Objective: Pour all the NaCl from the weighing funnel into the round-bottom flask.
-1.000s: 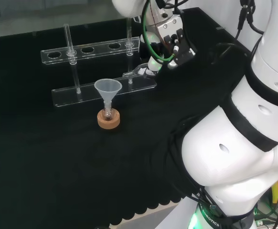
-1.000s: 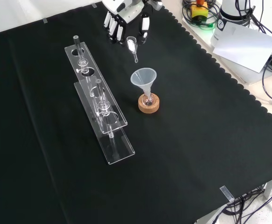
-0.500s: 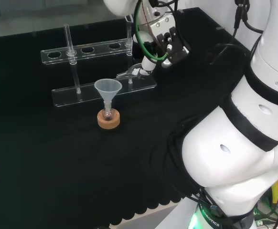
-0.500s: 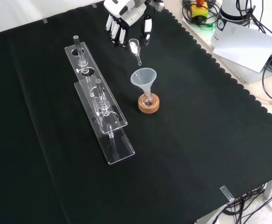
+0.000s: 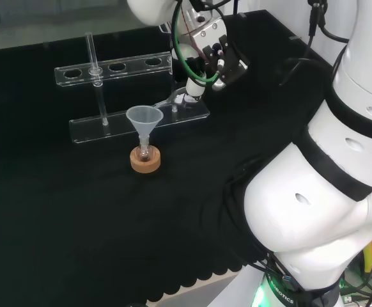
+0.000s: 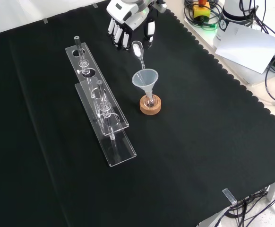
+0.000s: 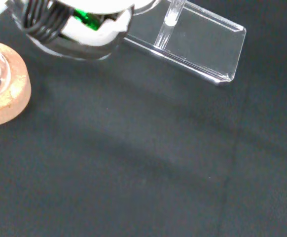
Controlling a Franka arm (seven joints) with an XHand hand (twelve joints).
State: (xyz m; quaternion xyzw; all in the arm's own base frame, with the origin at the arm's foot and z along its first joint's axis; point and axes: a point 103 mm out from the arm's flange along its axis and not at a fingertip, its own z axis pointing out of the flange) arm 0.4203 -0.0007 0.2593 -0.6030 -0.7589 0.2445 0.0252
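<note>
Black cloth tabletop (image 6: 213, 142) carries a clear plastic test tube rack (image 6: 102, 109). The robot hand (image 6: 128, 21), fingers curled round the glass weighing funnel (image 6: 138, 48), has moved nearer the translucent cone-shaped funnel (image 6: 145, 80) atop the round-bottom flask (image 6: 150, 100) on its cork ring (image 6: 150, 106).

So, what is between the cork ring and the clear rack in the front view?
Only bare black cloth lies between the cork ring and the clear rack in the front view.
</note>
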